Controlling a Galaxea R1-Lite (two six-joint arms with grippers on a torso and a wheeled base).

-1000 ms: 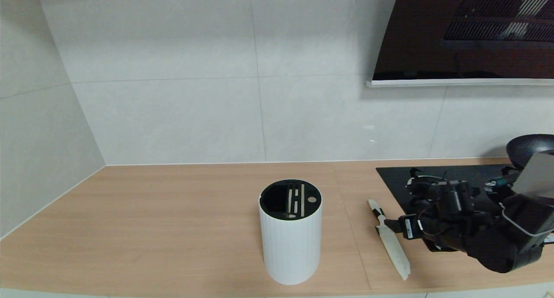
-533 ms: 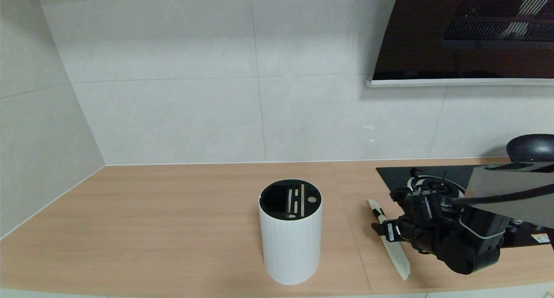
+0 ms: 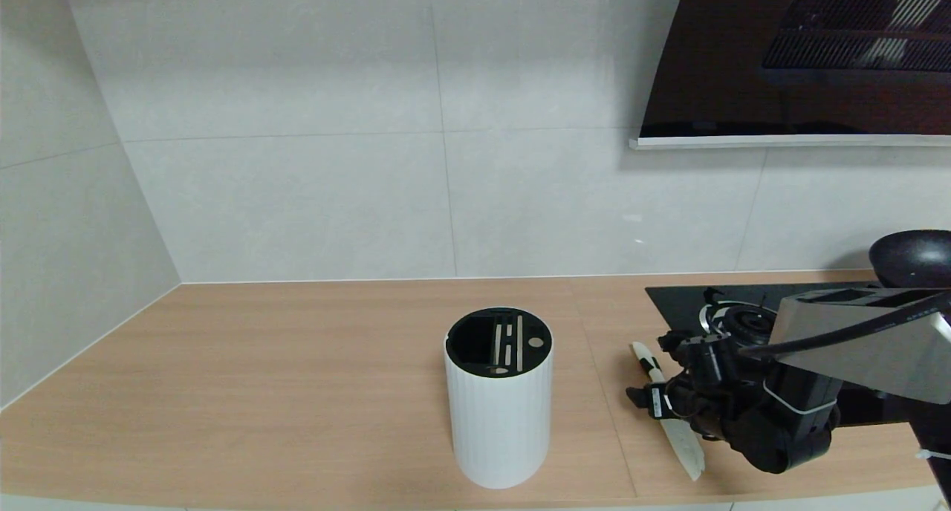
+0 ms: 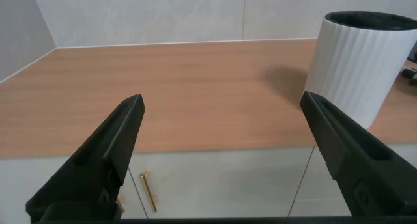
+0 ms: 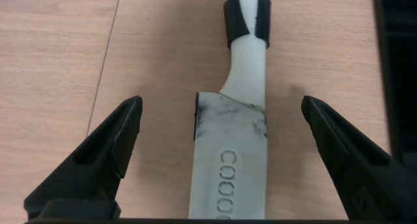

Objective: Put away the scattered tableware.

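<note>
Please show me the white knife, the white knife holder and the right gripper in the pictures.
white knife (image 5: 229, 160): right wrist view, on the blade near the handle.
white knife holder (image 3: 499, 422): head view, on its ribbed side wall.
right gripper (image 5: 220, 107): right wrist view, midway between its open fingertips.

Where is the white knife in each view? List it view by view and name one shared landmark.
Head view: the white knife lies on the counter, right of the white holder, the right gripper over it.
Right wrist view: centred between the gripper's open fingers.
Left wrist view: outside the picture, beyond the holder.
Shared landmark: the wooden counter.
</note>
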